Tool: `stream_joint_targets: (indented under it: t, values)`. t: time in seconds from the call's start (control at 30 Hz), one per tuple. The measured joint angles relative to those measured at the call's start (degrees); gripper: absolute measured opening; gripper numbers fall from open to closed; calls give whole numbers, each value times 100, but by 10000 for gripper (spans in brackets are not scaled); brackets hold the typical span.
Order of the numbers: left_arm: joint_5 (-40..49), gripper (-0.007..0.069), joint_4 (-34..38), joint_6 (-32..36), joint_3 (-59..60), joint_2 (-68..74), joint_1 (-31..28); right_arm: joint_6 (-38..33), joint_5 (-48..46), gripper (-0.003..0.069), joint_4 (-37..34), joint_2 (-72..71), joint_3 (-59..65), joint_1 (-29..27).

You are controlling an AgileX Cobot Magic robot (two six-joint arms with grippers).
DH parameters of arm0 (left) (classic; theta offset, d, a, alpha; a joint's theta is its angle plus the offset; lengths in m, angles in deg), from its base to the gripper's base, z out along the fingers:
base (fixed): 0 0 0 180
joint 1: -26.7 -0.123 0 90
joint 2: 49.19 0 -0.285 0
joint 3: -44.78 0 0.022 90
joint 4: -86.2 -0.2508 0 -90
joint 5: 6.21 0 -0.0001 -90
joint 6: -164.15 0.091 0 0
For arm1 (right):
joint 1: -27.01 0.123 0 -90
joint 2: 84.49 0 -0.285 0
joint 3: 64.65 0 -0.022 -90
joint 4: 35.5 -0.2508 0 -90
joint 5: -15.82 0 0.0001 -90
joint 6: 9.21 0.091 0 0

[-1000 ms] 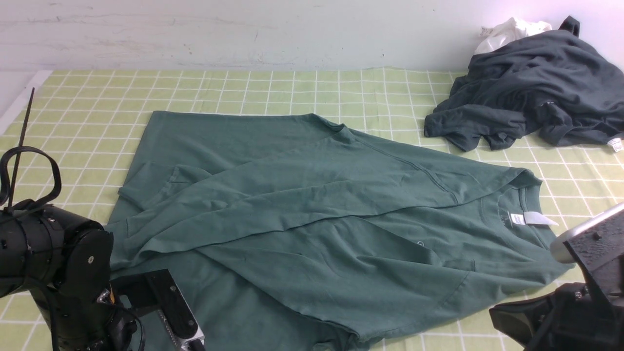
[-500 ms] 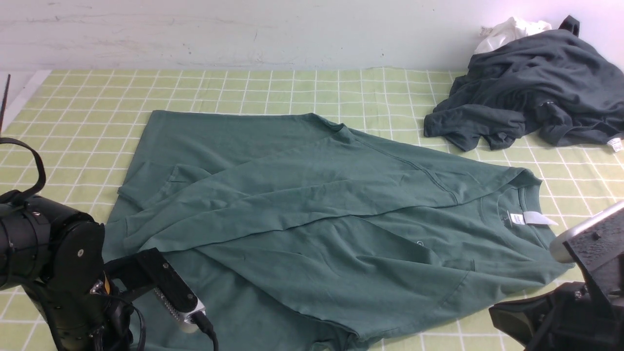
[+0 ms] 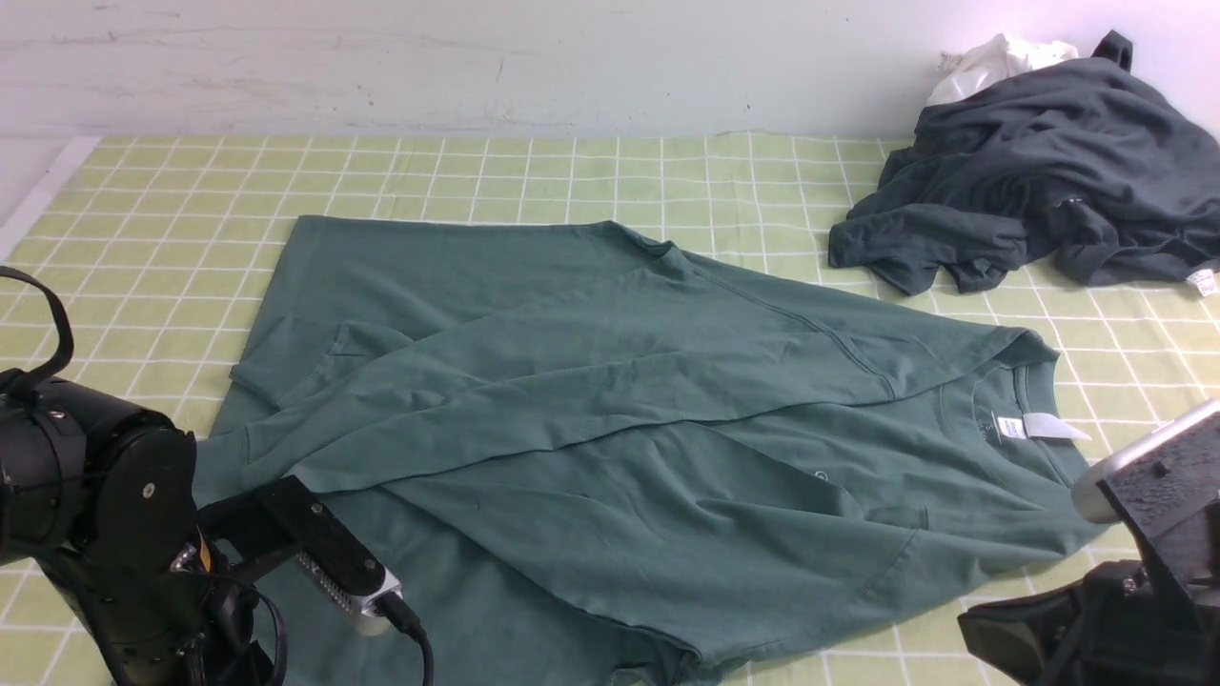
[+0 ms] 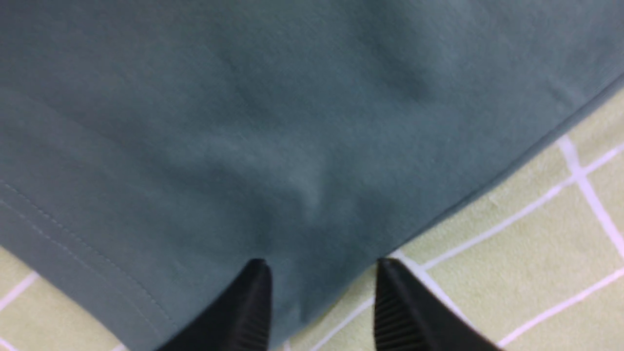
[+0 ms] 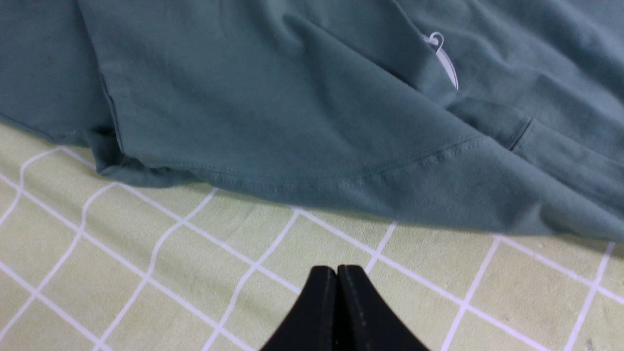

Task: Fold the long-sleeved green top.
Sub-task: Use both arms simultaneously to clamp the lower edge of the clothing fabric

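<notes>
The green long-sleeved top (image 3: 620,429) lies spread on the mat, both sleeves folded across its body, neck to the right with the white label (image 3: 1044,426) showing. My left gripper (image 4: 321,265) is open, and its jaws stand either side of the top's hem corner (image 4: 292,195) close to the mat. My right gripper (image 5: 336,269) is shut and empty over bare mat, a short way from the top's near edge (image 5: 292,180). The fingers of the left gripper are hidden in the front view; the arms show, at the lower left (image 3: 105,514) and lower right (image 3: 1144,572).
A dark charcoal-grey garment (image 3: 1039,171) lies crumpled at the back right with a white cloth (image 3: 996,59) behind it. The green checked mat (image 3: 572,171) covers the table; its left edge (image 3: 38,205) borders a white surface. A wall stands behind.
My left arm has turned its wrist a little over the top's near left corner. The thin black rod above it has left the view. My right arm has barely moved.
</notes>
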Motion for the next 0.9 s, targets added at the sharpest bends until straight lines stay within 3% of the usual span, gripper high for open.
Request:
stream_joint_targets:
  t: [0.07, 0.2, 0.43, 0.57, 0.73, 0.9]
  values:
    - [0, 356, 17, -173, 0, -101, 0, -5, -163, -10, 0, 0, 0, 0]
    - [-5, 375, -131, -514, 8, -369, 0, -123, -300, -10, 21, 0, 0, 0]
    - [-379, 230, -1586, -1622, 642, -973, 0, -305, -341, -10, 39, 0, 0, 0]
    - [-867, 222, -1915, -1745, 1074, -987, 0, -305, -341, -10, 21, 0, 0, 0]
    - [-1354, 324, -2288, -1747, 1420, -957, 0, -305, -341, -10, 16, 0, 0, 0]
    - [-1380, 357, -2442, -1795, 1437, -791, 0, -305, -319, -10, -140, 0, 0, 0]
